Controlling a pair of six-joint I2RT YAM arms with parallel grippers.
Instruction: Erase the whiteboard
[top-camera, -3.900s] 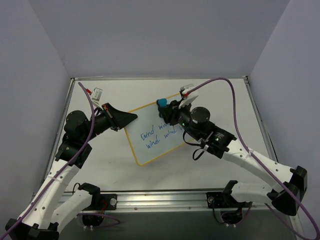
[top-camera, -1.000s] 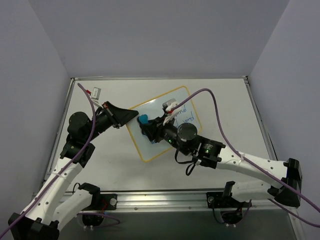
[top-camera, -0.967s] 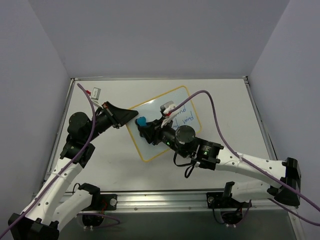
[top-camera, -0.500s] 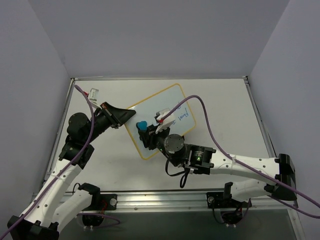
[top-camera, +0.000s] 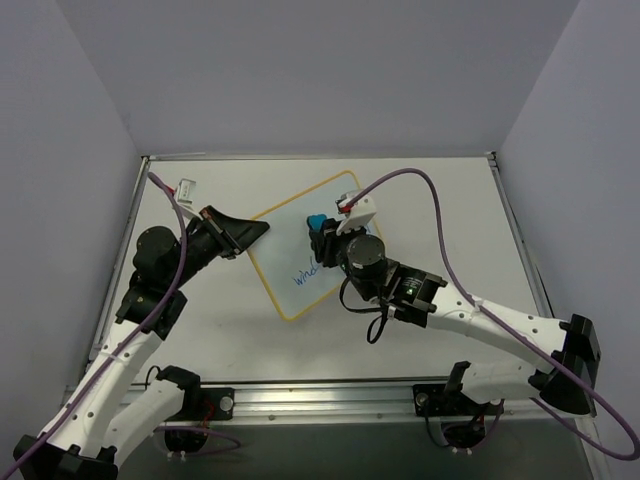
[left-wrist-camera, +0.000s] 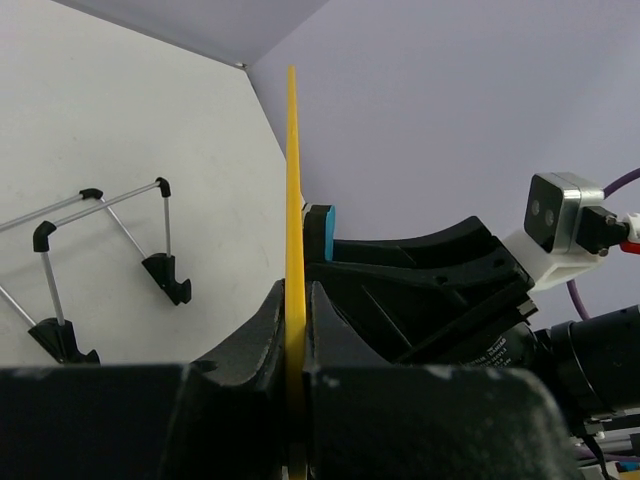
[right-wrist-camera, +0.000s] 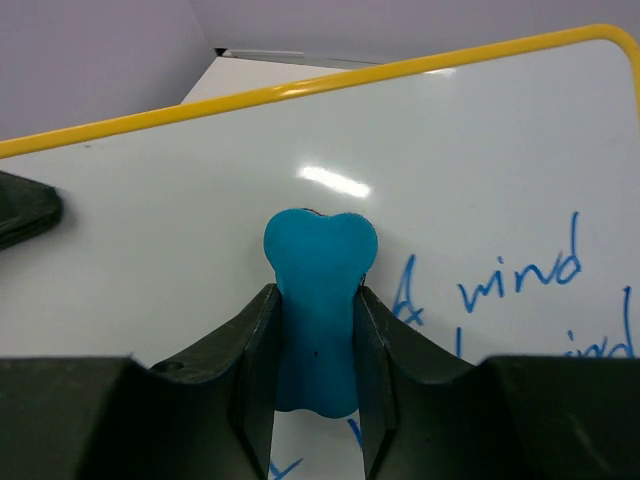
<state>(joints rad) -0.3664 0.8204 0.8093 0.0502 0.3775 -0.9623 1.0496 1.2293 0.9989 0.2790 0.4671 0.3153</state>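
Note:
The whiteboard (top-camera: 290, 240), white with a yellow frame, is held up tilted above mid-table; blue handwriting shows near its lower part. My left gripper (top-camera: 252, 232) is shut on the board's left edge, seen edge-on as a yellow strip (left-wrist-camera: 294, 200) in the left wrist view. My right gripper (top-camera: 320, 236) is shut on the blue eraser (top-camera: 316, 222), which presses against the board's upper middle. In the right wrist view the eraser (right-wrist-camera: 318, 300) sits between the fingers, on the whiteboard (right-wrist-camera: 200, 230), just left of blue writing (right-wrist-camera: 520, 275).
The left arm's wrist camera, with the purple cable plugged in, is over the table's back left. The right arm's purple cable (top-camera: 440, 215) loops over the table's right half. A wire stand (left-wrist-camera: 100, 240) shows in the left wrist view.
My right gripper with the eraser swept from the board's top down to its left part, then back up toward the upper middle. Only a little of the writing has gone. The board shifted slightly.

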